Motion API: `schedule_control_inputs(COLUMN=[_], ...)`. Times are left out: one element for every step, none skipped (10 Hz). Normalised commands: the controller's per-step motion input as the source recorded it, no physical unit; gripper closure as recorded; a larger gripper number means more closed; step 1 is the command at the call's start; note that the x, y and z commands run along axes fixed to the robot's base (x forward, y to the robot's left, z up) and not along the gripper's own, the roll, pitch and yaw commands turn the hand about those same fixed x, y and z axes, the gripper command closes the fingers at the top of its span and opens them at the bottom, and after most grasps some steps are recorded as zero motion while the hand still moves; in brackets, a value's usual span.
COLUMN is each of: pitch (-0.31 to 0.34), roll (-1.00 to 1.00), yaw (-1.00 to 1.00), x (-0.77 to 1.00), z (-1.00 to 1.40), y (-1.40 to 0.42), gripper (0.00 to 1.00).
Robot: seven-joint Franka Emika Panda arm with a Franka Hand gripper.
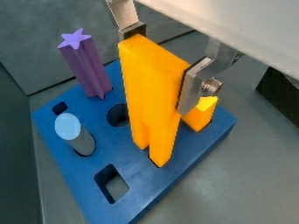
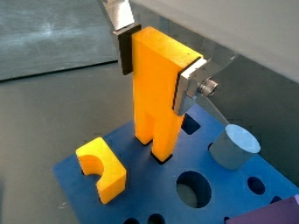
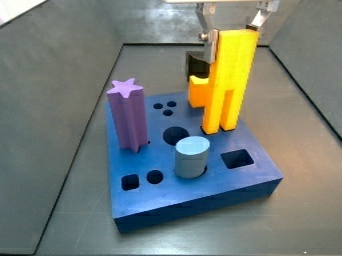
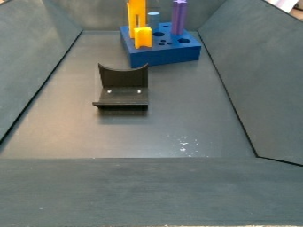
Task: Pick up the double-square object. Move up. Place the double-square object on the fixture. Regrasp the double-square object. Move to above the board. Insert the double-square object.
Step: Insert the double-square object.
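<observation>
My gripper (image 1: 163, 61) is shut on the upper part of the double-square object (image 1: 152, 96), a long yellow-orange bar that splits into two legs at its lower end, held upright. Its lower end meets the top of the blue board (image 1: 70, 188), seemingly just inside a hole. Both wrist views show one silver finger (image 2: 187, 83) on each side of the bar (image 2: 158, 96). In a side view the bar (image 3: 230, 80) stands at the far right part of the board (image 3: 201, 190), with the gripper (image 3: 230, 35) above. The fixture (image 4: 120, 87) sits on the floor, apart from the board (image 4: 178, 53).
On the board stand a purple star peg (image 3: 127, 115), a light blue cylinder (image 3: 193, 157) and a short yellow-orange peg (image 2: 101, 166) near the bar. Open round (image 2: 193, 186) and square (image 1: 111, 182) holes show. Dark sloped walls surround the floor.
</observation>
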Motion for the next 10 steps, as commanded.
schedule_control_inputs(pitch=[-0.104,-0.267,-0.176,0.0,0.0,0.0,0.001,0.066,0.0,0.036], roll=[0.27,0.4,0.26,0.16,0.15,0.2,0.15,0.06,0.13,0.11], yaw=[0.16,0.21,0.19,0.17,0.1,0.05,0.0,-0.37,-0.81,-0.55], x=[-0.02,-0.22,-0.14,0.07,0.1,0.07,0.1,0.21,0.1,0.04], z=[-0.1,-0.29,-0.15,0.0,0.0,0.0,0.01,0.03,-0.02,0.0], y=[-0.26,-0.39,-0.25,0.0,0.0,0.0,0.0,-0.03,0.0,0.0], gripper=[1.0,1.0,1.0,1.0,1.0,1.0,1.0,1.0,1.0,1.0])
